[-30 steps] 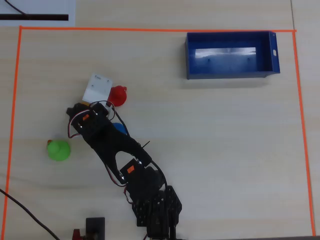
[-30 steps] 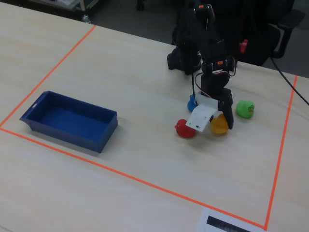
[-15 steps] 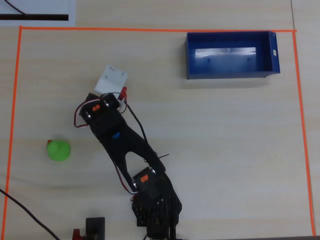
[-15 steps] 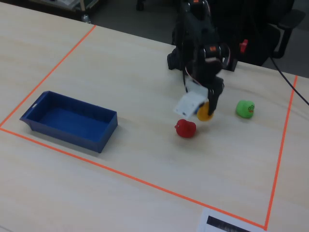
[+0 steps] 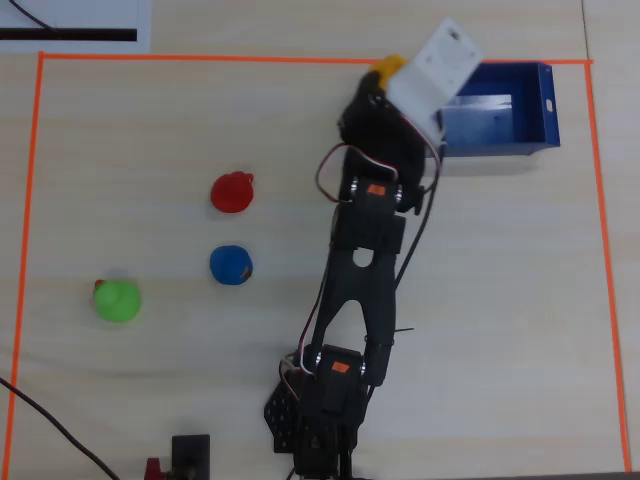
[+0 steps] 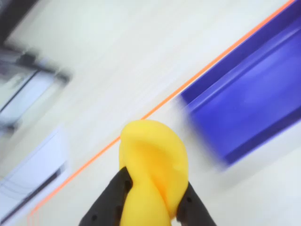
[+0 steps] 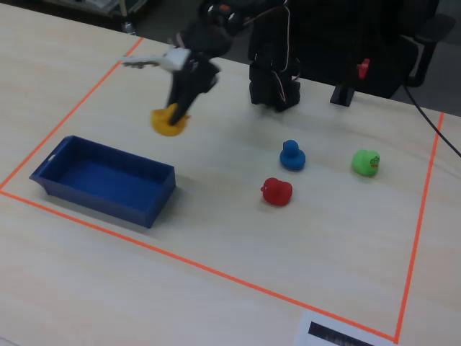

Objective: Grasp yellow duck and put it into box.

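While the jaws [image 6: 149,200] are clenched on the yellow duck [image 6: 153,172], you carry it high in the air, close to the box [image 7: 101,189] that sits near the taped border's corner on the counter [image 7: 216,238]. Fixed view puts the duck [image 7: 170,121] about over the box's rim near a corner, not yet over the middle of its floor. Release now and it likely lands outside or bounces off the rim. Wrist view shows the duck's upper part pinched; a fast swing could squeeze it loose. Red duck [image 5: 232,192], blue duck [image 5: 231,265] and green duck [image 5: 118,300] lie well clear.
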Motion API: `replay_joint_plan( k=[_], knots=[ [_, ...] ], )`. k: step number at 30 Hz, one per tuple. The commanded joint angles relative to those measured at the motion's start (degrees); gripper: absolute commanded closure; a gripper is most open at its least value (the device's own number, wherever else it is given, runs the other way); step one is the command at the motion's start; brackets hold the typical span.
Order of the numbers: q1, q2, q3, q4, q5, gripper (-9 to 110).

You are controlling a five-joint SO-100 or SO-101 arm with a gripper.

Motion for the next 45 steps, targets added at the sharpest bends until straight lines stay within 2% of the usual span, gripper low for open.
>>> replay_joint_plan(
  k=[1, 4, 13, 18, 28, 31, 37, 41, 45],
  knots=[
    [5.0, -0.9, 6.0, -12.8, -3.6, 101],
    [6.5, -3.6, 10.2, -20.2, -4.4, 101],
    [6.2, -13.7, 7.8, -22.2, -3.8, 101],
    [6.2, -18.9, 4.9, -20.9, -4.7, 88],
    [6.4, -18.5, 0.7, -16.6, -2.8, 73],
    [6.5, -15.4, -1.1, -13.4, -1.8, 68],
    [6.0, -8.5, -3.1, -6.5, 0.7, 67],
    [2.6, 6.5, 7.2, -5.1, 0.9, 66],
    [-5.2, 26.2, 16.8, 6.7, 0.5, 64]
  ],
)
